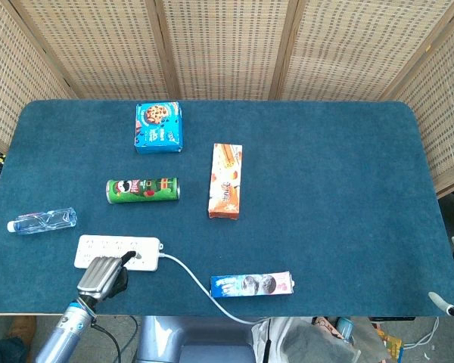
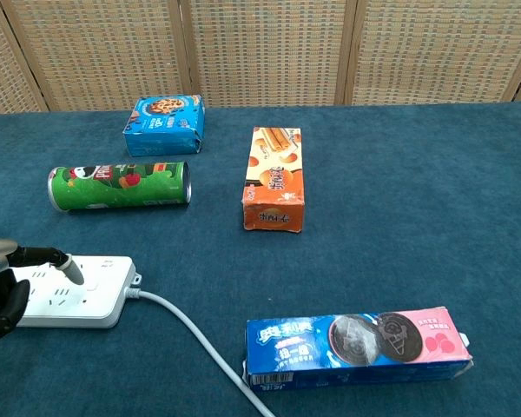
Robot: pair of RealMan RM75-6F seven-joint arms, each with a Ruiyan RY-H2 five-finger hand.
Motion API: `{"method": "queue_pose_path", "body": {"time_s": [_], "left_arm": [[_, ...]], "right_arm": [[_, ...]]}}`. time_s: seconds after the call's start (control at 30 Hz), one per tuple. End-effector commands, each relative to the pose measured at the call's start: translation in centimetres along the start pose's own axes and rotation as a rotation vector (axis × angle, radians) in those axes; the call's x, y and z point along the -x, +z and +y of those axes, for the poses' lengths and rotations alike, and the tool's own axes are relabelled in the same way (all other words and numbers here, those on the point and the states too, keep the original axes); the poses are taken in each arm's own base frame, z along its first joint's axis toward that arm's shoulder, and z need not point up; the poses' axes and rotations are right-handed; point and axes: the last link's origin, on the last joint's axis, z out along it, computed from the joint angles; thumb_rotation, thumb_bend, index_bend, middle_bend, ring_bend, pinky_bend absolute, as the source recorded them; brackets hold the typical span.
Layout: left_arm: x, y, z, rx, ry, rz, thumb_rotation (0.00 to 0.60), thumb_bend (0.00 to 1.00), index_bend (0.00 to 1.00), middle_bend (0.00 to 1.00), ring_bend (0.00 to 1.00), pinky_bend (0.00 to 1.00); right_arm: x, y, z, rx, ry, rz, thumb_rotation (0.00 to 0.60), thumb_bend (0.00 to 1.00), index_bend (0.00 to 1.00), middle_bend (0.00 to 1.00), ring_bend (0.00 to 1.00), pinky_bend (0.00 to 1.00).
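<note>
At the near left edge of the blue tabletop (image 1: 325, 189), the left hand (image 1: 102, 277) rests empty, fingers loosely apart, on the white plastic power strip (image 1: 117, 252), not lifted yet.

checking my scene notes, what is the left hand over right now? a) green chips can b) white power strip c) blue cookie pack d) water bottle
b: the left hand sits over the near edge of the power strip, with a finger laid on the strip's top; the chips can and water bottle lie apart from it.
</note>
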Motion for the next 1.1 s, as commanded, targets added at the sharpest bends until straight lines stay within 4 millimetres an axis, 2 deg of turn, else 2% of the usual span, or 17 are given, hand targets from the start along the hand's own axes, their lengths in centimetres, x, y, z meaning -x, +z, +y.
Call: {"method": "queue_pose_path", "body": {"time_s": [0.03, 0.63, 0.9, 1.03, 1.1], "left_arm": [[0.0, 0.3, 0.1, -0.006, 0.0, 0.01, 0.6, 1.0, 0.28, 1.0, 1.0, 1.0], [0.9, 2.1, -0.2, -0.032, -0.02, -0.024, 0.6, 1.0, 0.28, 1.0, 1.0, 1.0], [1.6, 2.3, -0.5, -0.028, -0.02, -0.071, 0.6, 1.0, 0.28, 1.0, 1.0, 1.0], [0.9, 1.9, -0.4, -0.015, -0.041, -0.048, 0.6, 1.0, 0.28, 1.0, 1.0, 1.0], [-0.1, 1.6, -0.3, -0.001, -0.073, 0.001, 0.6, 1.0, 0.28, 1.0, 1.0, 1.0]], "right_arm": [[0.0, 0.0, 0.0, 0.001, 0.0, -0.001, 0.6, 0.0, 0.0, 0.0, 0.0, 0.0], [0.1, 0.1, 0.0, 0.003, 0.001, -0.006, 0.6, 0.0, 0.0, 0.0, 0.0, 0.0], [0.2, 0.1, 0.0, 0.003, -0.001, -0.007, 0.6, 0.0, 0.0, 0.0, 0.0, 0.0], [0.2, 0.1, -0.1, 0.0, -0.001, -0.009, 0.6, 0.0, 0.0, 0.0, 0.0, 0.0], [0.2, 0.1, 0.0, 0.001, -0.001, -0.006, 0.6, 0.0, 0.0, 0.0, 0.0, 0.0]]}}
